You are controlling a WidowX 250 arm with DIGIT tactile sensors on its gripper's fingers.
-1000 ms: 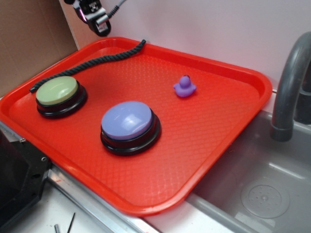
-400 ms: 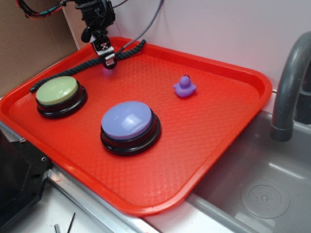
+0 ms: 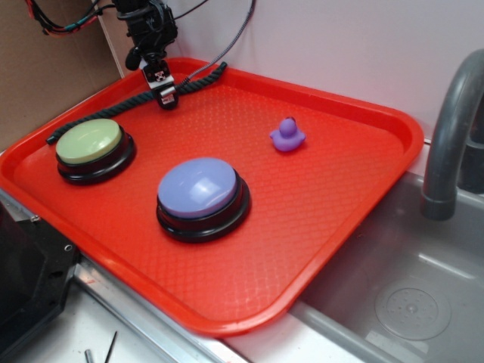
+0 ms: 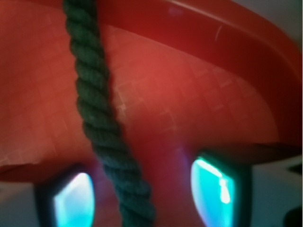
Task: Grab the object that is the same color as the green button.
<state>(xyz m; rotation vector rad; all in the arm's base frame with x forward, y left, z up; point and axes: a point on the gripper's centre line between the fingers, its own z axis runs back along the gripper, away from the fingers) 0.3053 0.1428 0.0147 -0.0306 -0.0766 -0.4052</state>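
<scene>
The dark green twisted rope lies along the far left rim of the red tray. The green button, pale yellow-green on a black base, sits at the tray's left. My gripper points down over the rope near its far end. In the wrist view the rope runs between my two fingertips, nearer the left one, with a gap on each side. The gripper is open and holds nothing.
A lavender-blue button stands mid-tray and a small purple duck at the far right. A brown board stands left of the tray, a white wall behind. A grey sink and faucet are to the right.
My gripper came down from above the tray's far corner to the rope a second ago. Since 0.4 s ago it has hardly moved.
</scene>
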